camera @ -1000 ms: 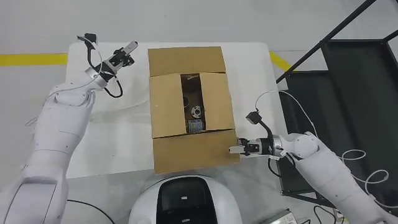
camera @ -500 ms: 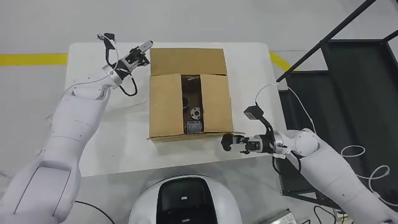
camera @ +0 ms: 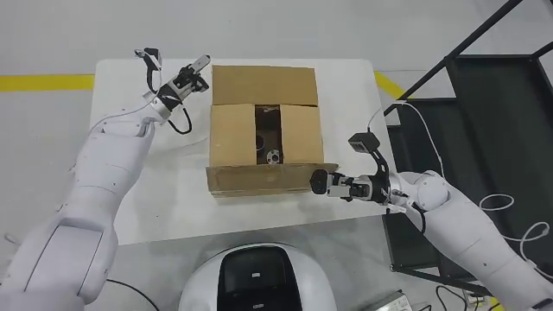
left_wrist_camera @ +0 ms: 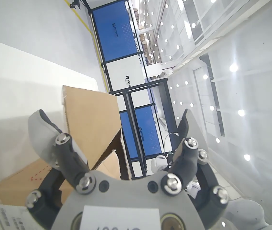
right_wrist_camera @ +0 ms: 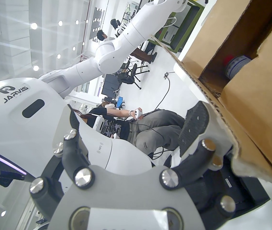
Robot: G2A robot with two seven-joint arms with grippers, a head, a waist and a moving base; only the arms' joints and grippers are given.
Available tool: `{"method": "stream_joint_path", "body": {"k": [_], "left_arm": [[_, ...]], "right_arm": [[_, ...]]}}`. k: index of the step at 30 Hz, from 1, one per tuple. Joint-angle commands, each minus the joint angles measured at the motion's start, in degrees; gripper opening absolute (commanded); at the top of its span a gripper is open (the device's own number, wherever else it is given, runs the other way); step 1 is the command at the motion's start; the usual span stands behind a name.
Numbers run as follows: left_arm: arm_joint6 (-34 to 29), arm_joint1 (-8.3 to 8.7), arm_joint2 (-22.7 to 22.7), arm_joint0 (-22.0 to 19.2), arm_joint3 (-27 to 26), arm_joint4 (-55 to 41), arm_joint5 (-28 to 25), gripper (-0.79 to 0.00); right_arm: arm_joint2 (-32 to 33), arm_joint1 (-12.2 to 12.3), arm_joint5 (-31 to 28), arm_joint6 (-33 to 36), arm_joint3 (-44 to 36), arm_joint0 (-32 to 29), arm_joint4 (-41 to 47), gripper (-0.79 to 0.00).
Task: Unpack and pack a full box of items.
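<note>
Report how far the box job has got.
Done: nothing looks unpacked; items lie inside the box, side flaps half shut. In hand: right pincer, open, at the upright near flap; left pincer, open, by the far flap. Left: likely the full unpack and repack.

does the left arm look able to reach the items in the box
Probably not: side flaps cover most of the box, leaving a narrow slot over the items; the left pincer sits outside.

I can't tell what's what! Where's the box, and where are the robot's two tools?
box (camera: 232, 136), top view, on a folded top flap.
left tool (camera: 202, 60), top view, midway between its fingertips.
right tool (camera: 317, 182), top view, midway between its fingertips.
</note>
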Motion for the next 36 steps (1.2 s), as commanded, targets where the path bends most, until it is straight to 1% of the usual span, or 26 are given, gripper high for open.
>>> {"method": "stream_joint_path", "body": {"k": [1,6,11,14,17,20,24,28,32,36], "left_arm": [[1.38,0.11,0.21,-0.02,0.47,2.09,-0.07,0.0],[2.93,-0.45,1.44,0.18,0.05,5.14,1.56,0.0],[5.29,-1.68,3.56,-0.55,0.25,8.76,3.81,0.0],[6.48,-2.47,4.24,-1.08,0.94,9.21,4.42,0.0],[6.54,-3.14,4.14,-1.48,1.32,7.79,3.77,0.0],[4.63,-3.39,3.13,-1.62,1.63,4.77,2.01,0.0],[1.56,-2.97,1.41,-1.69,2.17,2.05,-0.29,0.0],[-2.24,-2.17,-0.49,-0.67,0.59,-0.48,-2.84,0.0],[-7.02,-1.06,-2.74,1.41,-3.05,-3.63,-4.8,0.0],[-13.17,0.31,-5.44,3.81,-7.91,-7.48,-4.46,0.0]], "right_arm": [[-0.44,0.18,-0.24,-0.24,-0.05,0.44,-0.04,0.0],[-1.41,0.7,-1.22,-1.23,0.03,1.33,-0.24,0.0],[-2.18,1.26,-2.1,-2.1,0.7,1.85,0.37,0.0],[-2.62,1.59,-2.5,-2.51,0.89,2.12,0.64,0.0],[-3.08,1.91,-2.73,-2.73,1.06,2.5,0.53,0.0],[-3.65,2.14,-2.88,-2.88,1.43,3.18,0.08,0.0],[-4.6,2.23,-3.16,-3.17,2.7,4.51,-0.61,0.0],[-5.43,1.97,-3.76,-3.78,5.68,6.52,-1.5,0.0],[-6.63,1.11,-4.25,-4.28,9.74,9.04,-2.08,0.0],[-8.28,-0.16,-4.11,-4.14,12.44,11.52,-2.3,0.0]]}}
